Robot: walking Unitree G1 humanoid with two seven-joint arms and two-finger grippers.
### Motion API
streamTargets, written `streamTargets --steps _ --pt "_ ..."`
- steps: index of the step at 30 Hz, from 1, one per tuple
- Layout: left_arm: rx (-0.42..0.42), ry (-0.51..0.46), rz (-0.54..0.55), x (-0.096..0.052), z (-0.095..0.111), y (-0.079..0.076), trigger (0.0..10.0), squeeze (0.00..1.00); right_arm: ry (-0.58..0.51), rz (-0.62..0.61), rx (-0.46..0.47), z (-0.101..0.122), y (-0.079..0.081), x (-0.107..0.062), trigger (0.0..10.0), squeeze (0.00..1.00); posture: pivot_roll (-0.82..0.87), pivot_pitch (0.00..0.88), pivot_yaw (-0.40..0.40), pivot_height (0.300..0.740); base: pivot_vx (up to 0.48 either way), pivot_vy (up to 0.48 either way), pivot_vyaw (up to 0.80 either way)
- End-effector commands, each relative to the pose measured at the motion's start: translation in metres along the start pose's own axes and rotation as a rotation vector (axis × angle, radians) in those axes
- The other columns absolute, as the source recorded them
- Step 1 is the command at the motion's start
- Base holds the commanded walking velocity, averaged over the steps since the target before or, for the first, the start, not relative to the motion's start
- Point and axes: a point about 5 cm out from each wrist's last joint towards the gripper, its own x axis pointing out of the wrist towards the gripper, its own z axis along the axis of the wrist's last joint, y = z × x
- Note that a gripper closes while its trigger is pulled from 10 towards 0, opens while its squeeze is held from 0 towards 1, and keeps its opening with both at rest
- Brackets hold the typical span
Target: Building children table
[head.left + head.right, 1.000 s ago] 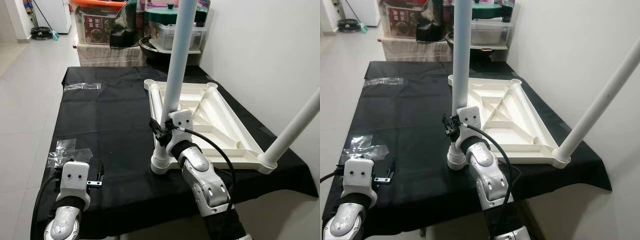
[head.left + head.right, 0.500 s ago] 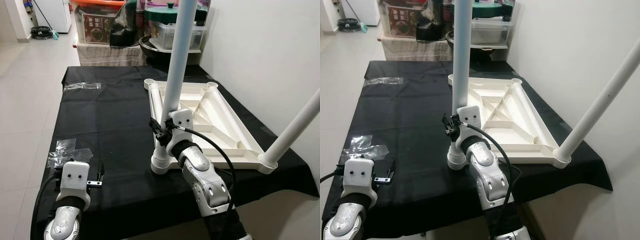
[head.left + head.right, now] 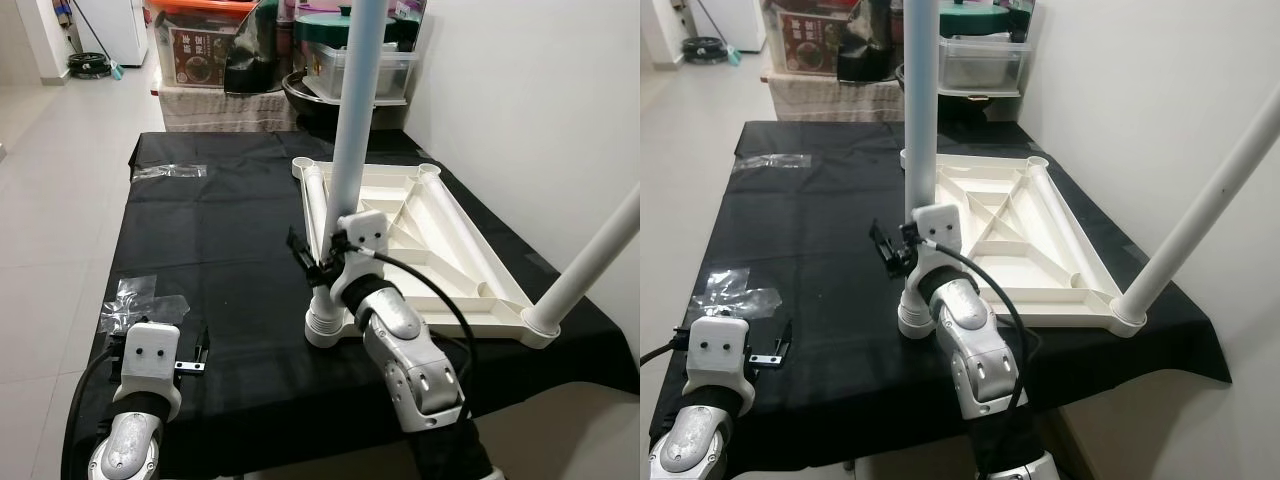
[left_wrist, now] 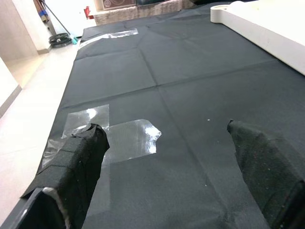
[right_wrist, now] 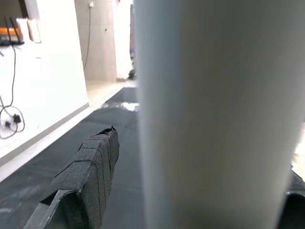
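Straddling the upright white table leg (image 3: 350,130) with fingers spread, right pincer (image 3: 318,262) just above its socket, upturned white tabletop (image 3: 440,245) lying on the black-draped bench (image 3: 220,230), left pincer (image 3: 190,352) spread, low over the near corner beside clear tape.

Right end effector (image 3: 318,262) is up and reaching forward off a bent silver arm, fingers (image 5: 88,167) spread wide, looks like nothing's clamped, though the far finger is mostly hidden. Left end effector (image 3: 192,352) sits low and near, wrist level, fingers (image 4: 78,160) apart too.
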Motion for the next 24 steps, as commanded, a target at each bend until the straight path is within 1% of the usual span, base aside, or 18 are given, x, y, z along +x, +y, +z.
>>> streamTargets --steps 1,13,17,18,19,20,21,24 --pt "-0.001 0.012 -0.014 0.0 -0.004 -0.003 10.0 0.0 -0.018 -0.007 0.006 0.005 -0.002 0.0 10.0 0.0 0.09 0.0 -0.103 0.74 0.0 0.0 0.0" --pt "-0.007 0.013 -0.024 0.001 -0.005 -0.005 10.0 0.0 -0.04 0.004 -0.028 0.019 -0.016 0.005 10.0 0.0 0.08 0.0 -0.1 0.74 0.0 0.0 0.0" --pt "-0.008 0.013 -0.024 0.001 -0.005 -0.005 10.0 0.0 -0.049 0.017 -0.034 0.023 -0.018 0.006 10.0 0.0 0.08 0.0 -0.1 0.74 0.0 0.0 0.0" --pt "-0.008 0.013 -0.025 0.002 -0.005 -0.005 10.0 0.0 -0.056 0.027 -0.04 0.026 -0.019 0.007 10.0 0.18 0.08 0.0 -0.1 0.74 0.0 0.0 0.0" --pt "-0.008 0.014 -0.026 0.002 -0.005 -0.005 10.0 0.0 -0.061 0.034 -0.045 0.028 -0.02 0.008 10.0 0.39 0.08 0.0 -0.1 0.74 0.0 0.0 0.0" --pt "-0.008 0.014 -0.026 0.002 -0.005 -0.005 10.0 0.0 -0.061 0.034 -0.045 0.028 -0.02 0.008 10.0 0.39 0.08 0.0 -0.1 0.74 0.0 0.0 0.0" --pt "-0.007 0.014 -0.027 0.002 -0.005 -0.006 10.0 0.0 -0.065 0.044 -0.048 0.03 -0.02 0.009 10.0 1.0 0.08 0.0 -0.1 0.74 0.0 0.0 0.0" --pt "-0.007 0.014 -0.03 0.002 -0.006 -0.006 10.0 0.0 -0.052 0.083 -0.06 0.03 -0.02 0.009 10.0 1.0 0.08 0.0 -0.098 0.74 0.0 0.0 0.0"
